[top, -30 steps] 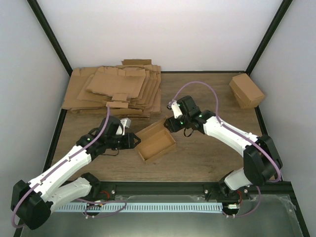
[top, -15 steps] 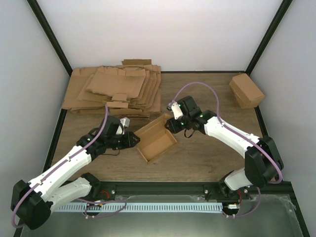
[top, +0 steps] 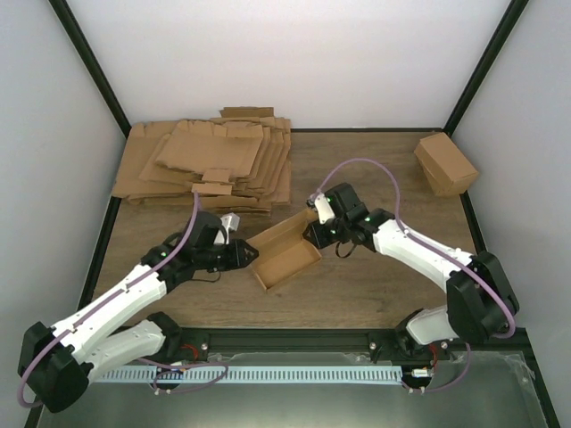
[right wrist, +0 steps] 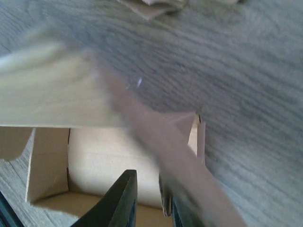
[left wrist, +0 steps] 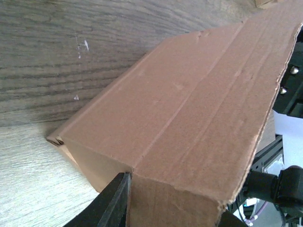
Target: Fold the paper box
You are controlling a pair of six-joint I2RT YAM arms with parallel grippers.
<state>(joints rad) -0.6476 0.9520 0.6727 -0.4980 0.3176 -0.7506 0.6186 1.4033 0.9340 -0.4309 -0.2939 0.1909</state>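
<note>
Since 0.5 s earlier, the right arm's black two-finger gripper (top: 319, 234) had slid away from the pile of flat brown cardboard sheets (top: 205, 165) and toward the arm bases. The left arm's black two-finger gripper (top: 248, 256) had hardly shifted.

The brown wood-grain table (top: 375, 285) carried everything. The pile lay at its far left. The 2 white arms reached inward on the near side of the pile, the left arm (top: 125, 299) from below it and the right arm (top: 419, 254) from well off to its right.

The paper box, a half-folded brown cardboard carton (top: 285, 259), lay open-topped on the table just on the near side of the pile's right end, close to it but apart. A closed plain brown cardboard cuboid (top: 444, 163) stood far to the right of the pile.

The left gripper met the box end that lay nearest below the pile. In the left wrist view cardboard filled the span between its fingers. 1 black finger (left wrist: 113, 198) lay flush against the panel and the other showed only as a dark edge, so the box end sat clamped.

The right gripper was at the box's other end. Its 2 fingers (right wrist: 124, 198) were drawn nearly together over the hollow, with a blurred box wall crossing beside them. Whether they pinched that wall could not be told.
</note>
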